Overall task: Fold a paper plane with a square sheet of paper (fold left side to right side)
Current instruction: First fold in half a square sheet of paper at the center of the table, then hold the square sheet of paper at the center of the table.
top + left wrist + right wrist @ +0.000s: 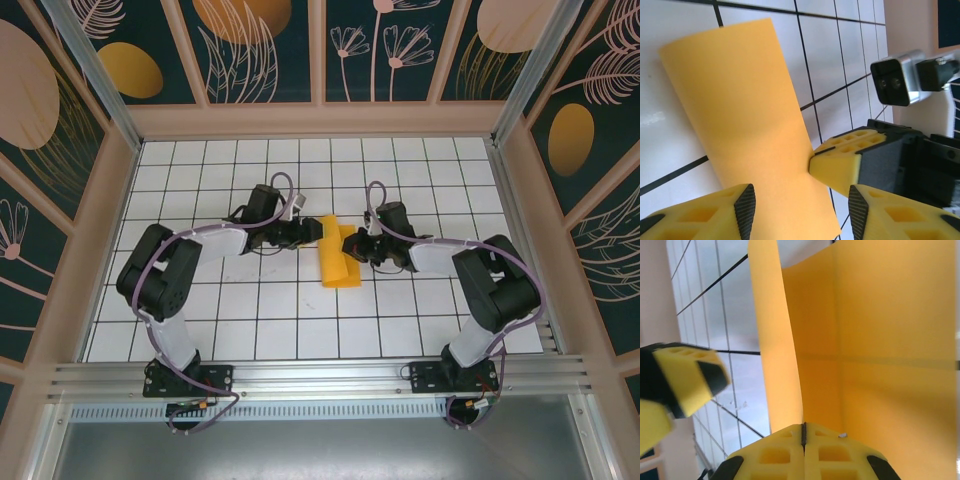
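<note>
No readable txt, labels, nos. (none anywhere).

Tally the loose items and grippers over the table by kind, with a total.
orange-yellow paper sheet: 1
grippers: 2 (left gripper, right gripper)
Total: 3

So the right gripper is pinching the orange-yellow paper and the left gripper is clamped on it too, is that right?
Not quite: the left gripper stands open over the paper, as the left wrist view shows. The right gripper is indeed pinching it.
</note>
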Motion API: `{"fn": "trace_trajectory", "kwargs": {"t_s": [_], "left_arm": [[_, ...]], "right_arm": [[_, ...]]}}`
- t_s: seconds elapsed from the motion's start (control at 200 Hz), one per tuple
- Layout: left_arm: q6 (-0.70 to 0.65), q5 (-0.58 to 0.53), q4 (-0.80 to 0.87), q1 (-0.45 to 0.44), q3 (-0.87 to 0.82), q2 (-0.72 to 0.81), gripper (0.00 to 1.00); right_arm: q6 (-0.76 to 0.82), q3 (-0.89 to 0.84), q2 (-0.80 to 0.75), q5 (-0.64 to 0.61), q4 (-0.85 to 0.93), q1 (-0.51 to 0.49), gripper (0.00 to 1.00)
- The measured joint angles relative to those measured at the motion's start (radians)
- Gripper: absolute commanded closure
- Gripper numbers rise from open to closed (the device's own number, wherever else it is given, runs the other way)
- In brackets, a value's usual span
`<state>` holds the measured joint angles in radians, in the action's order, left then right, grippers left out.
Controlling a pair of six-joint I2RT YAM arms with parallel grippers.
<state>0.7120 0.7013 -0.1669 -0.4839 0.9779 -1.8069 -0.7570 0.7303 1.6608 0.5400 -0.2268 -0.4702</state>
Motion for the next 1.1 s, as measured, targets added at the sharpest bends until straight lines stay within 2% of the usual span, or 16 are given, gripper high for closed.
{"fn": "trace_trajectory", "kwargs": {"t_s": [0.225, 0.425, 0.651, 1.101], "left_arm": [[0.011, -0.060, 0.026, -0.001, -0.008, 0.010, 0.44], [0.027, -0.085, 0.056, -0.036, 0.018, -0.060, 0.44], [0.048, -0.111, 0.082, -0.087, 0.078, -0.132, 0.48], [0.064, -0.150, 0.134, -0.092, 0.129, -0.175, 0.56]], "right_arm": [[0.019, -0.012, -0.019, -0.046, 0.037, 0.020, 1.00], [0.026, -0.013, -0.020, -0.077, 0.078, 0.029, 1.00], [0.028, -0.025, -0.020, -0.096, 0.099, 0.039, 1.00], [0.049, -0.026, -0.020, -0.101, 0.116, 0.050, 0.97]]}}
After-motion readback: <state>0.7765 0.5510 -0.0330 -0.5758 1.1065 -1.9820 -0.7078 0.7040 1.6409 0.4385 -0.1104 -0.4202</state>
